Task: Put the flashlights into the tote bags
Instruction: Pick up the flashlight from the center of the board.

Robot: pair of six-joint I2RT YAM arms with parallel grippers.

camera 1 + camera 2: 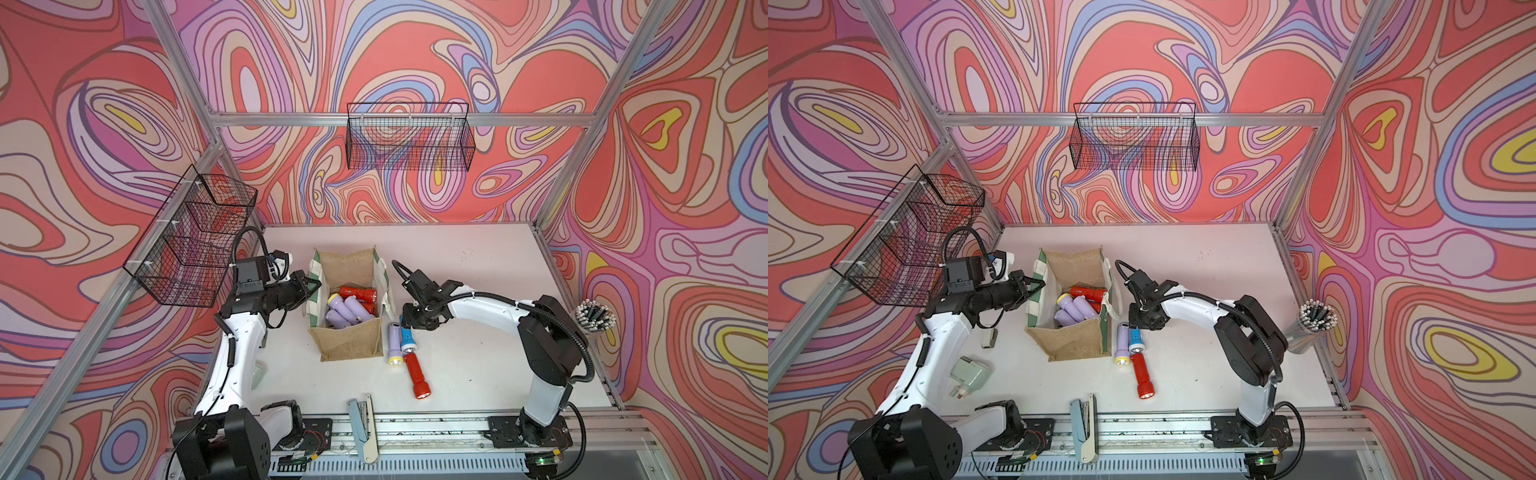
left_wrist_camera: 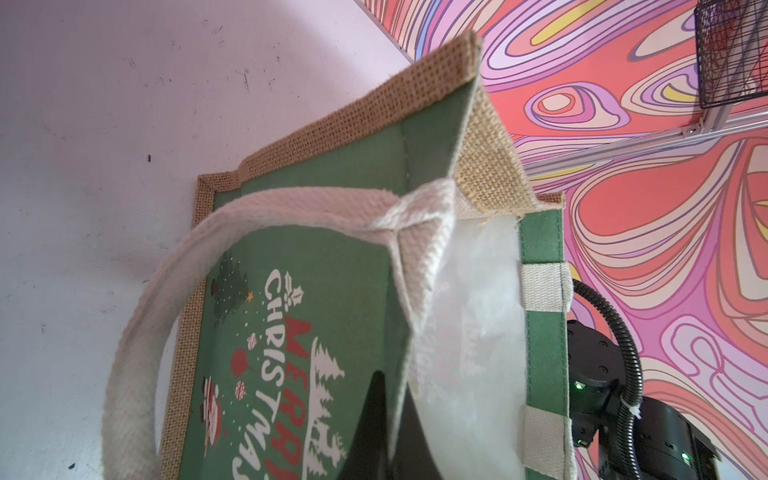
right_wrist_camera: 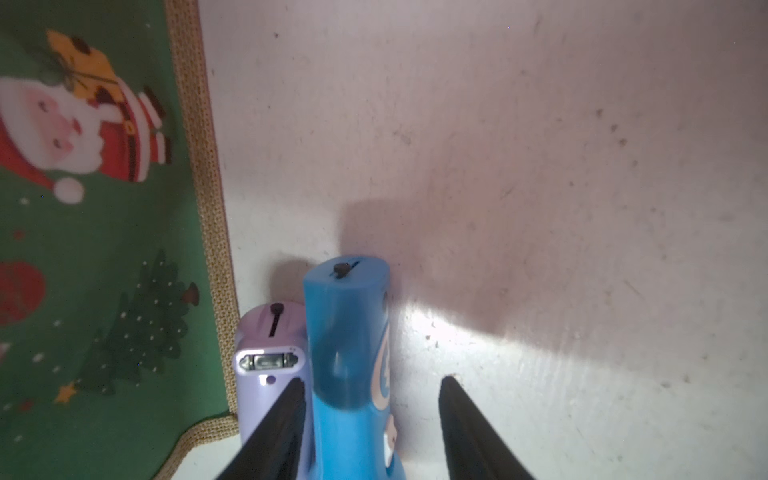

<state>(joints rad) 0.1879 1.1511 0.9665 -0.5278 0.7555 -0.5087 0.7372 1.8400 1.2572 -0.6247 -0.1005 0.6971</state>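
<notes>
The tan jute tote bag [image 1: 347,340] stands open mid-table, with red [image 1: 357,294] and lilac [image 1: 349,309] flashlights lying inside. My left gripper [image 1: 313,284] is shut on the rim of the bag's green side panel [image 2: 324,270], beside the white handle [image 2: 137,332]. To the right of the bag, three flashlights lie on the table: lilac [image 1: 395,343], blue [image 1: 408,340] and red [image 1: 417,374]. My right gripper [image 3: 372,379] is open and straddles the blue flashlight [image 3: 345,332]. One finger sits between it and the lilac one [image 3: 270,353]; the other stands clear of it.
Black wire baskets hang on the back wall [image 1: 409,137] and the left wall [image 1: 191,237]. A cup of pens [image 1: 594,318] stands at the right edge. A stapler [image 1: 361,424] lies at the front rail, and a pale green plug [image 1: 971,372] lies near my left arm.
</notes>
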